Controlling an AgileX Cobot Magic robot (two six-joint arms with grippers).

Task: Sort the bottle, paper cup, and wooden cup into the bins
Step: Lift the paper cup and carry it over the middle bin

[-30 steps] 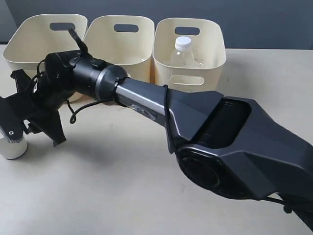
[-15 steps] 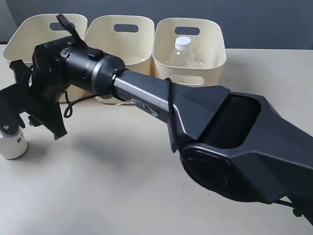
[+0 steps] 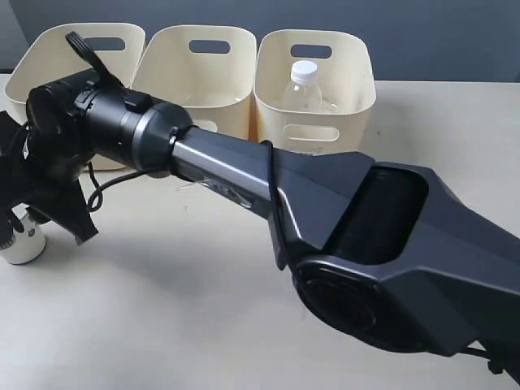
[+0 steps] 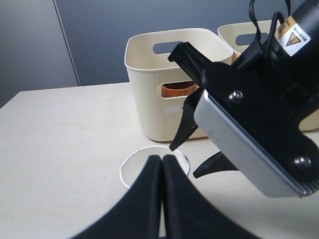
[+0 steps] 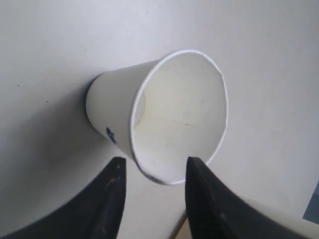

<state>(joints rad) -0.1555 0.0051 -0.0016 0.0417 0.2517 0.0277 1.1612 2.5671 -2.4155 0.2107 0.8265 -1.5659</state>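
At the left of the table point(image 3: 162, 325), the right gripper point(image 5: 155, 162) has swung further left than a second ago and is partly cut off; the paper cup point(image 3: 22, 244) stands unmoved beneath it. Its jaws are parted at the cup's rim; whether they touch is unclear. The left gripper point(image 4: 162, 162) is clenched, empty. The bottle point(image 3: 302, 88) stands in the right bin point(image 3: 345, 89); the wooden cup point(image 4: 177, 89) shows through the left bin's point(image 4: 149, 109) handle hole.

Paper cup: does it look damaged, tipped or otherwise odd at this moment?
The paper cup stands upright on the table, nothing spilled. Only its rim looks slightly egg-shaped, not round, near the fingers of the right gripper; that may be camera angle.
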